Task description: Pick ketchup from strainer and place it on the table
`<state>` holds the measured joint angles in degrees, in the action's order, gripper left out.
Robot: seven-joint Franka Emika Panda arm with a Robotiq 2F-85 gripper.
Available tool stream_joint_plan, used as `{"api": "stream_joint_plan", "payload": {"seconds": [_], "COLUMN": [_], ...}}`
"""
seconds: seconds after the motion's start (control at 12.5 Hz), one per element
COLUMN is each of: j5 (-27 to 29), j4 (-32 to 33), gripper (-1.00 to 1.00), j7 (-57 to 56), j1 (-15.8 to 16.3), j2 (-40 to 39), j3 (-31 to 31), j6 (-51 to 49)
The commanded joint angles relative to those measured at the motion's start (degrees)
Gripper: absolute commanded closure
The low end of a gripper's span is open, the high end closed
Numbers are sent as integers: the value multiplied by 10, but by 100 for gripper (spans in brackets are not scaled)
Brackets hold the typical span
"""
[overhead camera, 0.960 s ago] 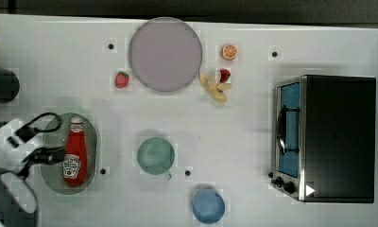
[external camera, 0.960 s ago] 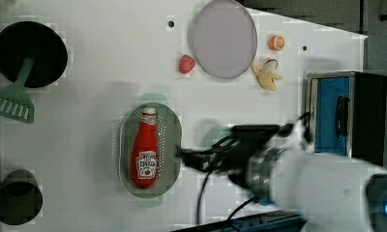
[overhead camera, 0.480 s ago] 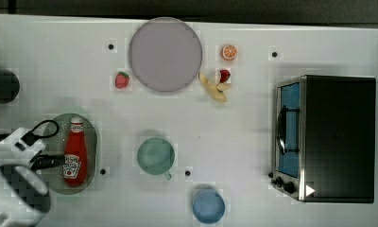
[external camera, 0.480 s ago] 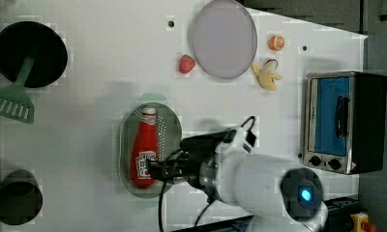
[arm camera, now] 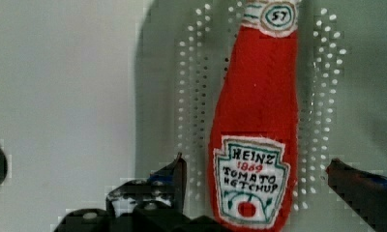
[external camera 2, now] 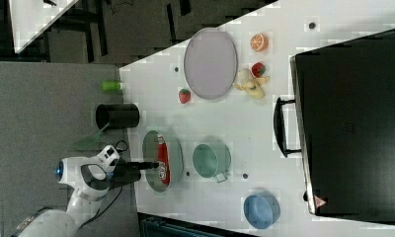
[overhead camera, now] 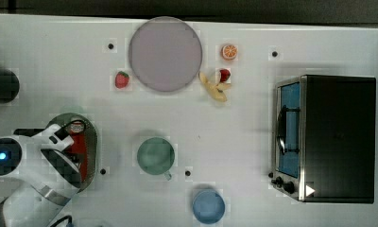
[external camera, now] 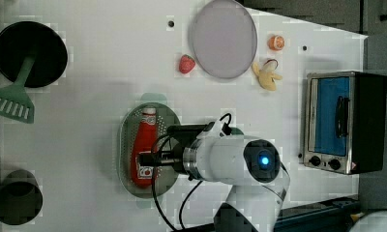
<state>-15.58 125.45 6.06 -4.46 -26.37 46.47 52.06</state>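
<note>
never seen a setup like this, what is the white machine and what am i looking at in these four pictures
The white machine is a robot arm. Three cameras watch the table from outside; the fourth rides on the arm's wrist. Its tool is open, one finger on each side of a ketchup bottle that lies in a pale green strainer. Nothing is held yet. Also on the table: a grey plate, a green mug, a blue bowl, a strawberry, other toy fruit, and a toaster oven.

Bright, even light — blocky blur (soft shadows).
</note>
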Motion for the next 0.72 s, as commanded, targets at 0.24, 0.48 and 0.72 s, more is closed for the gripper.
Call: {"api": "stream_joint_plan", "payload": {"seconds": [0.24,0.48,0.72], "j5": [-93,-129,-129], "j4": [-4,-8,-11], "gripper": [-100,-68,-18], "j7": [113,127,127], "j1": [7,15,15], "j2": [-73,-101,-100], "j3": [-12,-29,-26], "j6": [51,56,58]}}
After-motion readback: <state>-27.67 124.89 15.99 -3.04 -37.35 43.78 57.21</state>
